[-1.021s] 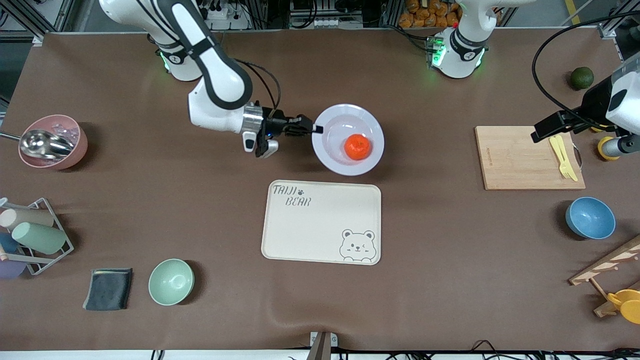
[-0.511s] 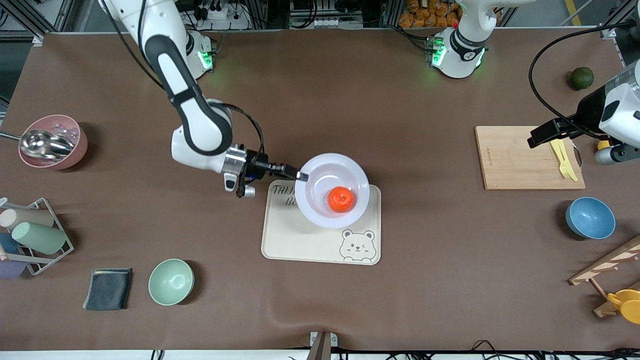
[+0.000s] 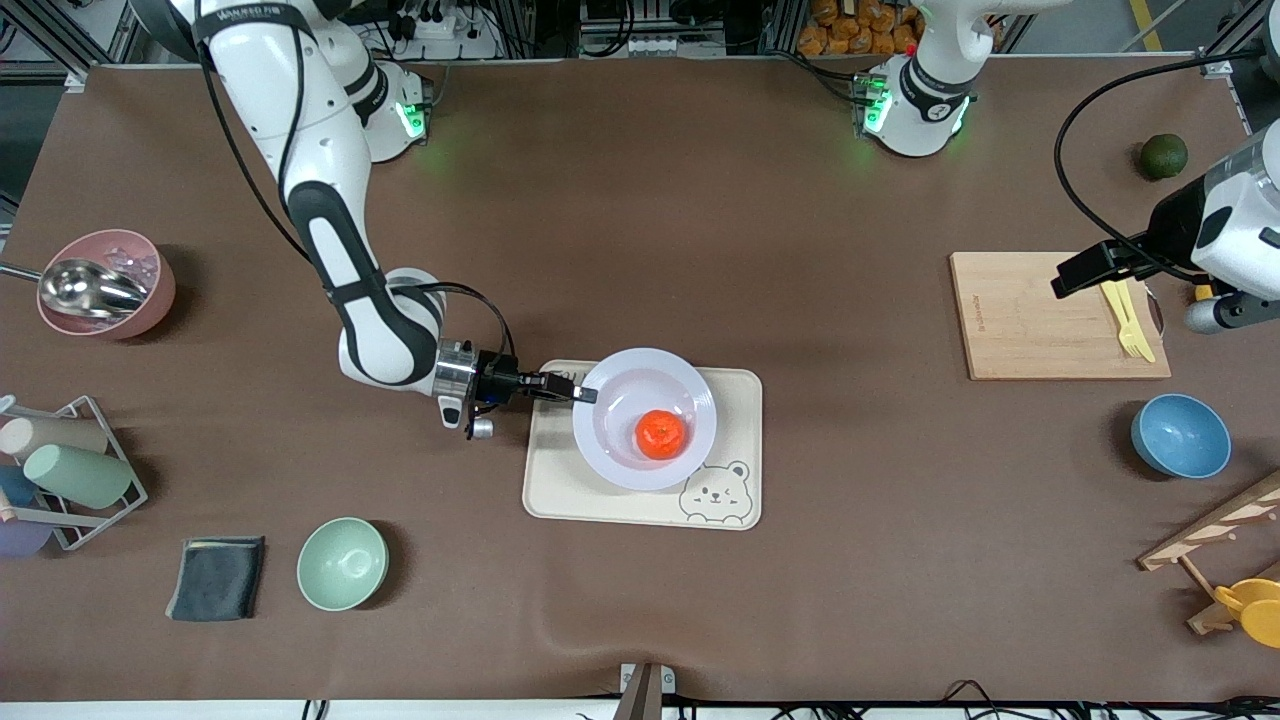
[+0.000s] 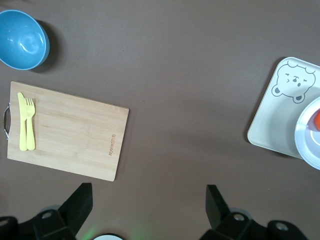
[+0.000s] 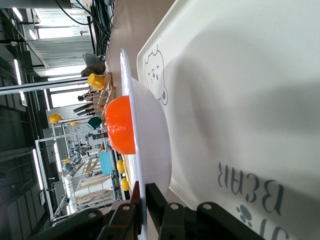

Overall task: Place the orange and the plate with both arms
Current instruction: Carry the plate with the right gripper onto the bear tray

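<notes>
I see the plate [image 3: 645,418] over the cream tray [image 3: 640,505] with the bear drawn on it, near the middle of the table. From my right wrist view the plate [image 5: 150,145] looks a little above the tray [image 5: 240,100], with a shadow under it, so I can't tell if it touches yet. The orange [image 3: 660,434] sits in the well of the plate, and nothing else is in the plate with it.

My right gripper [image 3: 580,394] is pinched shut on the plate's rim, on the side toward the right arm's end of the table. In the right wrist view the two fingers [image 5: 155,197] squeeze the thin rim between them.

My left gripper [image 3: 1075,275] waits up in the air over the wooden board [image 3: 1040,318], and its fingers [image 4: 77,200] are spread wide apart and hold nothing. A yellow knife and fork [image 3: 1127,318] lie on the board.

There are more bowls on the table. The blue bowl [image 3: 1180,436] has nothing in it, and the green bowl [image 3: 342,563] has nothing in it too. The pink bowl [image 3: 105,283] has a shiny metal scoop [image 3: 85,285] in it. A wire rack [image 3: 70,470] holds some cups lying on their sides. A dark cloth [image 3: 217,577] lies beside the green bowl
</notes>
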You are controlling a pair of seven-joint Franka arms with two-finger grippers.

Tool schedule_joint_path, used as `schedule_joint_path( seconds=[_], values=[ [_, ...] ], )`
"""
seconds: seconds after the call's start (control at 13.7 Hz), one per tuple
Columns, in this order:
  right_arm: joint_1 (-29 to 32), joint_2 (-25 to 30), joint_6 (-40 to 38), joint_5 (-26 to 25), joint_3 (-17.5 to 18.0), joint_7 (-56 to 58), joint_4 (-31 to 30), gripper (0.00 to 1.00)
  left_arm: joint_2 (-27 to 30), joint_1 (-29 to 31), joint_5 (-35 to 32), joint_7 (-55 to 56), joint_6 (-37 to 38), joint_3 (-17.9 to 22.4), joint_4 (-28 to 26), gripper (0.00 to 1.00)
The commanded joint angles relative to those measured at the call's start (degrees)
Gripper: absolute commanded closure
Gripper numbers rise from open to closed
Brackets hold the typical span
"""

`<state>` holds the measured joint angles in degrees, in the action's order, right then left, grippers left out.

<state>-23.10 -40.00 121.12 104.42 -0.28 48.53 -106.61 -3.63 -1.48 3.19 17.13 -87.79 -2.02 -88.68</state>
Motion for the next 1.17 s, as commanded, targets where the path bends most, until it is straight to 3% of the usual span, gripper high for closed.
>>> schedule_joint_path(
  seconds=[0.0,0.58,0.88,0.95,1.02,1.09],
  values=[
    [0.2,-1.7,-0.3,1.6,0.9,1.3,3.3,1.00,0.3,0.2,0.1,-0.3,-0.5,0.0,-0.2,0.00],
    [0.4,-8.6,0.0,1.0,0.9,2.3,10.6,1.00,0.2,0.2,0.1,-0.3,-0.5,0.0,-0.3,0.00],
    [0.7,-9.5,0.2,0.8,0.8,2.2,11.2,0.98,0.2,0.2,0.1,-0.3,-0.5,0.0,-0.3,0.00],
    [0.7,-9.4,0.3,0.4,0.7,1.6,11.5,0.53,0.1,0.2,0.1,-0.3,-0.5,0.0,-0.3,0.00],
    [0.7,-9.4,0.6,-0.2,0.7,1.7,11.5,0.01,0.2,0.2,0.1,-0.3,-0.5,0.0,-0.3,0.00],
    [0.7,-9.0,0.9,-0.6,0.6,1.8,11.4,0.00,0.2,0.2,0.1,-0.3,-0.5,0.0,-0.3,0.00]
  ],
)
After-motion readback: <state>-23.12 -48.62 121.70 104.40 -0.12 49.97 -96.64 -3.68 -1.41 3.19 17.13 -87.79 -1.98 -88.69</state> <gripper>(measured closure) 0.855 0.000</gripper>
